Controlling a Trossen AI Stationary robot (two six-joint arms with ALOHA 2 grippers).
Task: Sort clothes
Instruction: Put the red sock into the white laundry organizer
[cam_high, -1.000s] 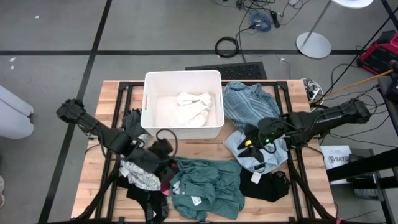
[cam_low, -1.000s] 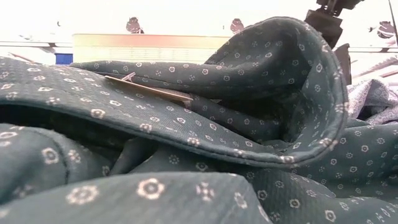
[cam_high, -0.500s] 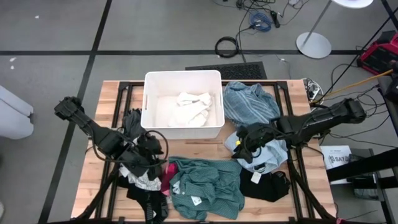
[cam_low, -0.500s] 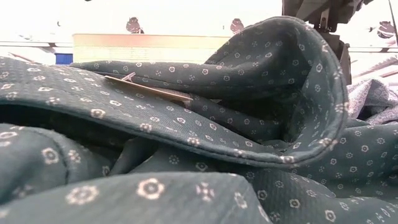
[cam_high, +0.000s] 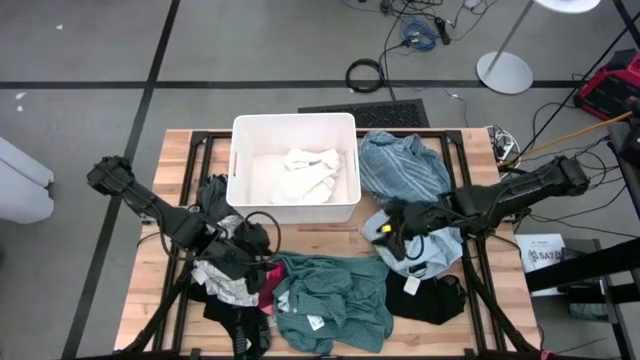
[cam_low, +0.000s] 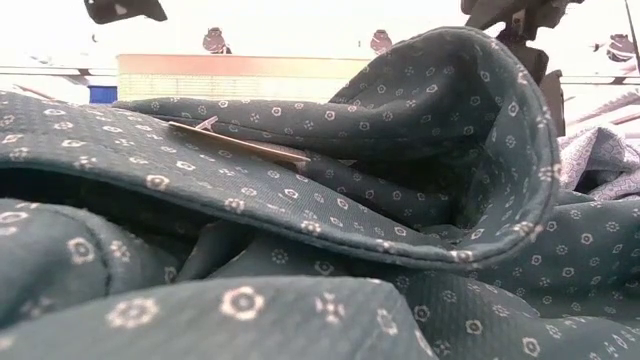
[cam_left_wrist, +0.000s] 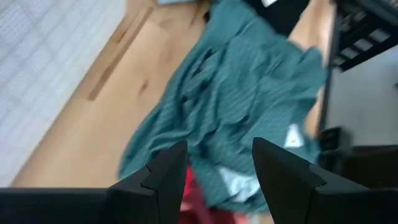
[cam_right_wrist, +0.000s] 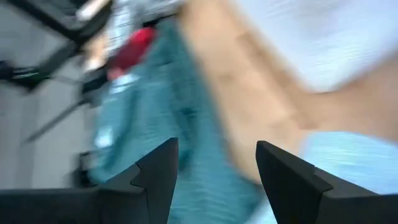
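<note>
The teal-green shirt (cam_high: 330, 300) is sprawled low in the middle of the high view, with a dark red piece (cam_high: 268, 278) poking out at its left edge, a white-grey patterned one (cam_high: 225, 280) further left, the black garment (cam_high: 428, 297) to its right, and the light blue clothes (cam_high: 402, 170) stacked up the right side next to the white bin (cam_high: 240, 135). My left gripper (cam_high: 258, 242) hangs well above the shirt's upper-left corner, fingers (cam_left_wrist: 161, 180) apart and holding nothing. My right gripper (cam_high: 392, 228) sits over the lower light blue piece (cam_high: 425, 250) right of centre, fingers (cam_right_wrist: 283, 177) spread and empty too.
</note>
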